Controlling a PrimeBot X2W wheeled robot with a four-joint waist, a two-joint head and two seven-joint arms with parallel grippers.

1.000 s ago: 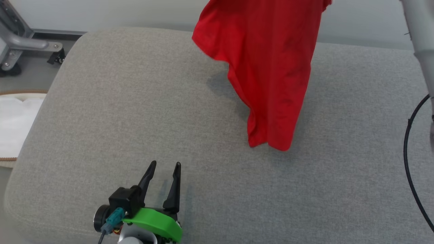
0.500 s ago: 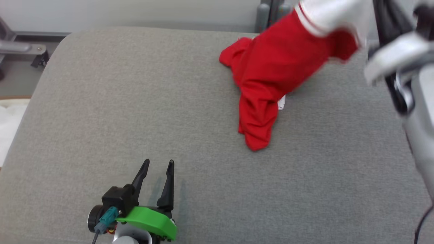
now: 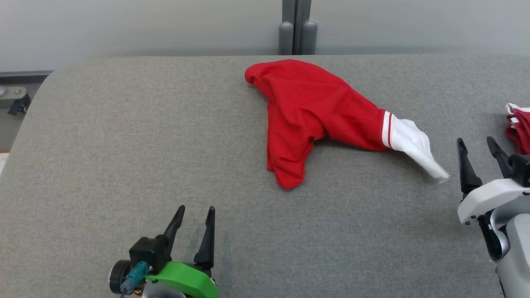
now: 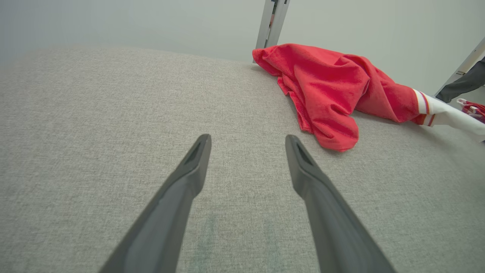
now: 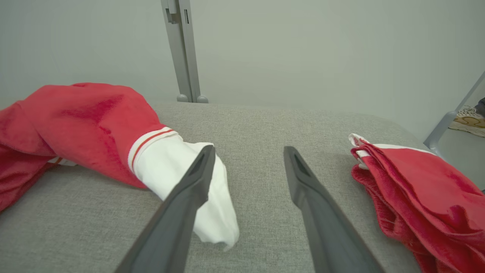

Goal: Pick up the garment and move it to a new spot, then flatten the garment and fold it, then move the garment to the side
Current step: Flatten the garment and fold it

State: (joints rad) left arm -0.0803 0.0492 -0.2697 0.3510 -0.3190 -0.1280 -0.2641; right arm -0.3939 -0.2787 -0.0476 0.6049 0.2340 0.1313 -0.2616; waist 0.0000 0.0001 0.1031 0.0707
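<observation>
The garment [image 3: 310, 107] is red with a white, red-striped end and lies crumpled on the grey cushioned surface [image 3: 124, 136], its white end pointing toward the right. It also shows in the left wrist view [image 4: 333, 91] and the right wrist view [image 5: 94, 125]. My right gripper [image 3: 476, 151] stands open just right of the white tip, holding nothing; in the right wrist view [image 5: 248, 151] its left finger overlaps the white end. At the near left my left gripper [image 3: 195, 212] is open and empty, well short of the garment, as the left wrist view [image 4: 246, 140] confirms.
A second red and white garment [image 3: 519, 126] lies bunched at the right edge of the surface, close to my right gripper [image 5: 420, 189]. A grey post [image 3: 297, 29] stands behind the surface at the wall. A shoe [image 5: 468, 117] rests on the floor at far right.
My right gripper has let go of the garment and come down to the near right. The garment, hanging in the air a second ago, now lies on the surface. The head camera has shifted.
</observation>
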